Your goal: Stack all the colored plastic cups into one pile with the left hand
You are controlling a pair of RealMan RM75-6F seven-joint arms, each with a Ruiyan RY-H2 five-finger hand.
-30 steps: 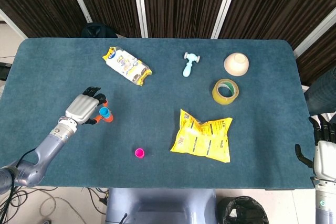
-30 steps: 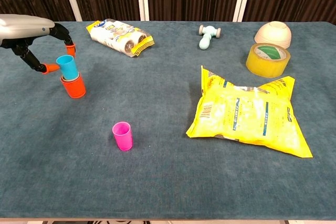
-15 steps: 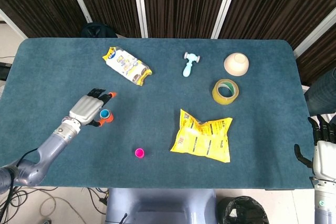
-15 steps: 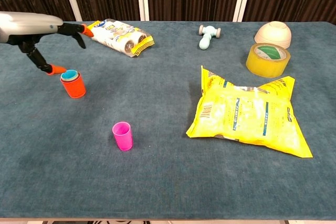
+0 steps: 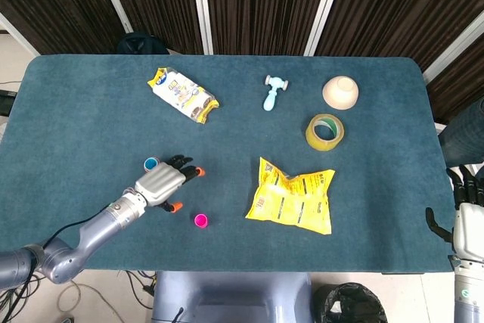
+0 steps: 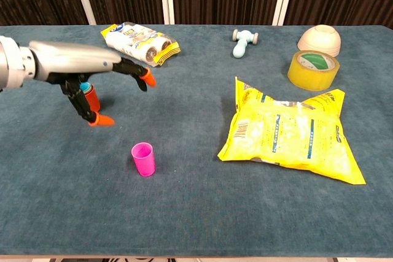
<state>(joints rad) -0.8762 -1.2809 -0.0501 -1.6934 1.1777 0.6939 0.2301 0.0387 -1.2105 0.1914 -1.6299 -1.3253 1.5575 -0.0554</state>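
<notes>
We see our left hand (image 6: 92,69) above the blue felt tabletop (image 5: 91,111), fingers spread and holding nothing — between the stacked blue-in-orange plastic cups (image 5: 150,163) and the upright pink plastic cup (image 6: 143,158). Our right hand (image 5: 467,221) hovers by the tabletop's edge; we cannot tell its grip.

Silver left hand (image 5: 160,183), black orange-tipped fingers (image 6: 146,78).

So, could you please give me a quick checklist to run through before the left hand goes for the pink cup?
1. Left hand empty, fingers spread: ok.
2. Blue cup nested in the orange cup: ok.
3. Pink cup upright, standing apart from the stack: ok.
4. Path from hand to pink cup free of clutter: ok.
5. Yellow bag well clear of the pink cup: ok.
6. Right hand idle at the table edge: ok.
</notes>
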